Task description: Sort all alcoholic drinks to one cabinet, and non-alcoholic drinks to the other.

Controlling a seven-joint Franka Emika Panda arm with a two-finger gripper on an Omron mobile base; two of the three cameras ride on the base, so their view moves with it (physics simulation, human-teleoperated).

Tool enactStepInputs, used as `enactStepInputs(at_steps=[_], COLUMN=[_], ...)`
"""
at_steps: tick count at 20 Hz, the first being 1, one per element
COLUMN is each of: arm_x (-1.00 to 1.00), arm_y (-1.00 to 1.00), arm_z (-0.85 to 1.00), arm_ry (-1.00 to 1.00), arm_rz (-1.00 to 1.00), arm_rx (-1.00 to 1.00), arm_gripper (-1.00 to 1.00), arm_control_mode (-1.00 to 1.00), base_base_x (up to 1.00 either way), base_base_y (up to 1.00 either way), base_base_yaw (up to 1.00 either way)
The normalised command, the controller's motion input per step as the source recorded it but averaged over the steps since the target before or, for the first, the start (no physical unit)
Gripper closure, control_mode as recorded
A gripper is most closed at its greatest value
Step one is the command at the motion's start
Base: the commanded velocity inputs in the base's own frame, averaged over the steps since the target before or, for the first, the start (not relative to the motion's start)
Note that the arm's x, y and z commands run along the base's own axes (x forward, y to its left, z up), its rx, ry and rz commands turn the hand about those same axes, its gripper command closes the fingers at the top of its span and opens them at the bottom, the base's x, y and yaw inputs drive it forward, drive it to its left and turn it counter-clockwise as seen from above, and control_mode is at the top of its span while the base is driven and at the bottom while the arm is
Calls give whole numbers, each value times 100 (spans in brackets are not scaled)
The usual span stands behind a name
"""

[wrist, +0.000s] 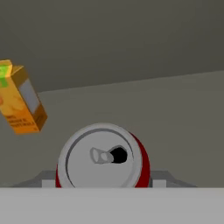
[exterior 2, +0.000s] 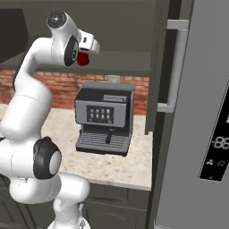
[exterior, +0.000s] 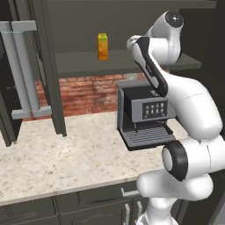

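A red soda can [wrist: 103,157] with a silver top sits between the fingertips of my gripper [wrist: 103,180], which is shut on it. In the right base view the red can [exterior 2: 83,58] hangs under the hand [exterior 2: 88,44], raised above the open cabinet's shelf [exterior 2: 125,62]. An orange juice carton [exterior: 103,46] with a green top stands upright on that shelf [exterior: 88,63], left of the hand. The hand view shows the carton [wrist: 19,100] at the left, apart from the can. The alcoholic drinks are out of view.
A black and grey coffee machine [exterior: 145,112] [exterior 2: 105,116] stands on the speckled counter [exterior: 66,154] below the shelf. Open cabinet doors with long handles hang at the left [exterior: 26,66] and the right [exterior 2: 172,67]. A fridge [exterior 2: 210,125] is at the far right.
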Motion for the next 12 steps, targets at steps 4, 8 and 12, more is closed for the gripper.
enactStepInputs(at_steps=[4, 8, 12], arm_x=[79, 75, 61], arm_y=[-19, -10, -3], arm_z=[0, -6, -10], arm_ry=[0, 0, 0], arm_rz=[0, 0, 0], arm_rx=[0, 0, 0], arm_gripper=[100, 100, 100], arm_control_mode=[-100, -100, -100], base_base_x=[0, 0, 0], base_base_y=[0, 0, 0], base_base_yaw=[0, 0, 0])
